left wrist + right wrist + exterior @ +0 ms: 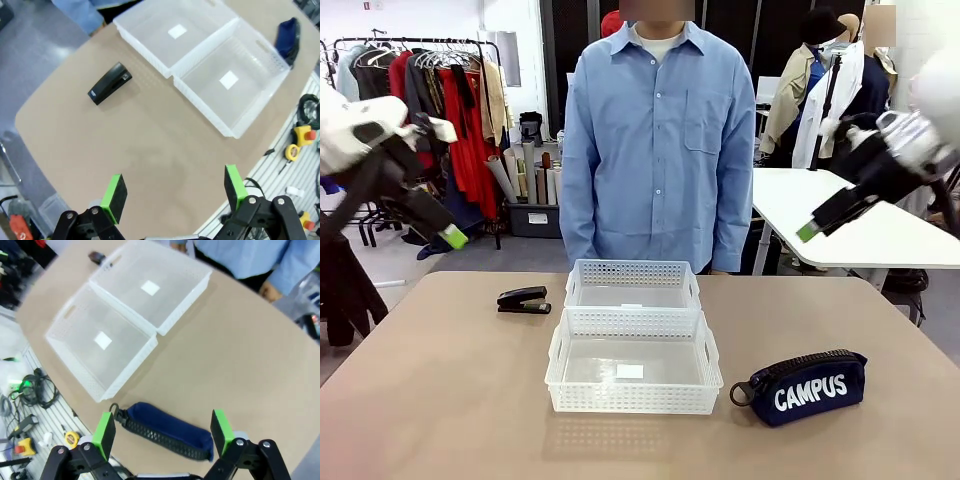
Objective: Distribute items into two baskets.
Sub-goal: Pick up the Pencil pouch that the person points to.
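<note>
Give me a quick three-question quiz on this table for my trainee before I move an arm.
1. True or false: the stapler lies inside the far basket.
2. By the robot's sides, where does the pouch lie relative to the near basket? A left, B right, C inside it.
3. How do the left gripper and right gripper stand?
Key: 1 false, it lies on the table beside that basket. 2 B. 3 Both open, holding nothing.

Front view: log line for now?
left claw open | right claw open | stapler on table | pouch on table | baskets empty
</note>
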